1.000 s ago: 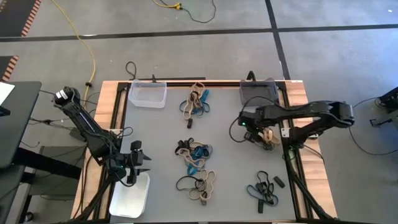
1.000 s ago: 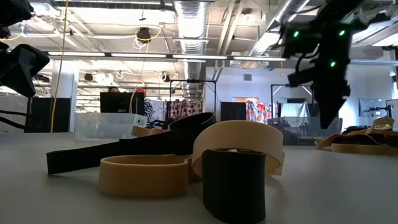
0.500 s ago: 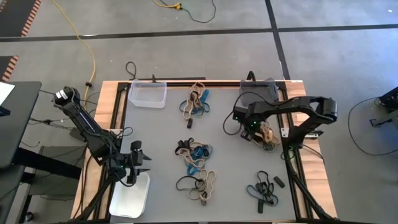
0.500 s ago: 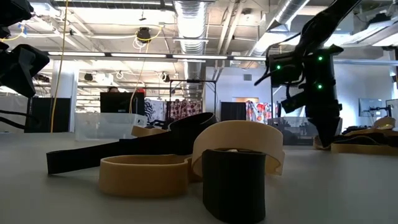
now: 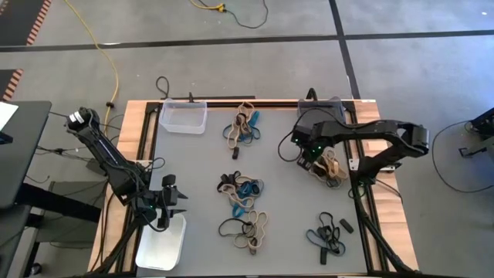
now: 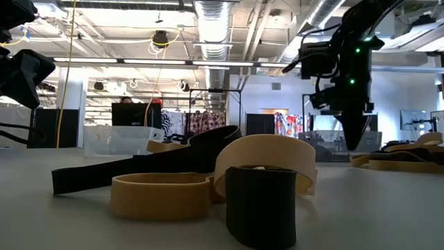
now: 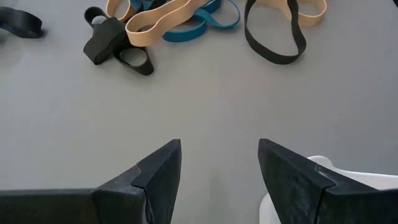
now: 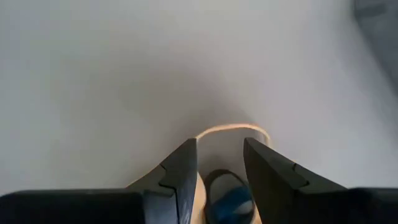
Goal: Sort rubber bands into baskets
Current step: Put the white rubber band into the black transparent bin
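Rubber bands in tan, black and teal lie in piles on the grey table: one at the far middle (image 5: 243, 127), one at the centre (image 5: 241, 189), one near the front (image 5: 251, 228), one at the front right (image 5: 328, 235) and a tan one at the right (image 5: 333, 167). My right gripper (image 5: 310, 154) points down, open, at the left edge of the tan pile. A tan band (image 8: 233, 129) and a teal band (image 8: 229, 200) show between its fingers. My left gripper (image 7: 219, 144) waits open beside the white basket (image 5: 162, 243).
A clear basket (image 5: 184, 117) stands at the far left and a dark grey basket (image 5: 320, 114) at the far right, just beyond my right gripper. Bare table lies between the piles. Tan and black bands (image 6: 260, 201) loom close in the low view.
My right gripper has shifted only slightly at the left edge of the tan pile, still pointing down. Its finger gap looks unchanged. The bands lie as before.
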`<state>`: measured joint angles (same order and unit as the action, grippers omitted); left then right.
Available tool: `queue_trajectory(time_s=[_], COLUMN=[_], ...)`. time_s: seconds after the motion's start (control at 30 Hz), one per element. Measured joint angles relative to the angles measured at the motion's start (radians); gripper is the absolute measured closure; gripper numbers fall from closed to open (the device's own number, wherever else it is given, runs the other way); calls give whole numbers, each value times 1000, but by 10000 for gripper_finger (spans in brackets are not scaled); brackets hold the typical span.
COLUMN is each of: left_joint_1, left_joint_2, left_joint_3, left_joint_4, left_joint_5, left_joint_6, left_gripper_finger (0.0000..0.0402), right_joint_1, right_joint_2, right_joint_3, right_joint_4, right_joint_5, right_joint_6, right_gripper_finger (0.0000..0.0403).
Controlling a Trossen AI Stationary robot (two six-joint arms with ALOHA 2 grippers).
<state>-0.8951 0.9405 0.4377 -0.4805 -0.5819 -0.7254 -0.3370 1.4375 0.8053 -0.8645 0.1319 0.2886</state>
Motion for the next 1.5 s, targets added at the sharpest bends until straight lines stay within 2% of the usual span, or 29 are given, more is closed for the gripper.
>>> queue_trajectory(time_s=[0.2, 0.4, 0.5, 0.63, 0.7, 0.87, 1.23, 1.5], left_joint_1=[0, 0, 0, 0, 0, 0, 0, 0], left_joint_2=[0, 0, 0, 0, 0, 0, 0, 0], left_joint_3=[0, 0, 0, 0, 0, 0, 0, 0], left_joint_4=[0, 0, 0, 0, 0, 0, 0, 0], left_joint_5=[0, 0, 0, 0, 0, 0, 0, 0], left_joint_6=[0, 0, 0, 0, 0, 0, 0, 0], left_gripper_finger=[196, 196, 196, 196, 196, 196, 196, 196], right_joint_1=[23, 48, 54, 58, 56, 45, 31, -40], right_joint_2=[80, 143, 148, 137, 120, 47, -197, -286], right_joint_3=[-47, -42, -31, -11, 5, 95, 387, 500], right_joint_4=[46, 70, 72, 53, 49, -25, -116, -120], right_joint_5=[-52, -52, -46, -37, -24, -12, 60, 81], right_joint_6=[11, 5, -4, -53, -78, -124, -206, -253], right_gripper_finger=[243, 247, 275, 356, 381, 376, 379, 379])
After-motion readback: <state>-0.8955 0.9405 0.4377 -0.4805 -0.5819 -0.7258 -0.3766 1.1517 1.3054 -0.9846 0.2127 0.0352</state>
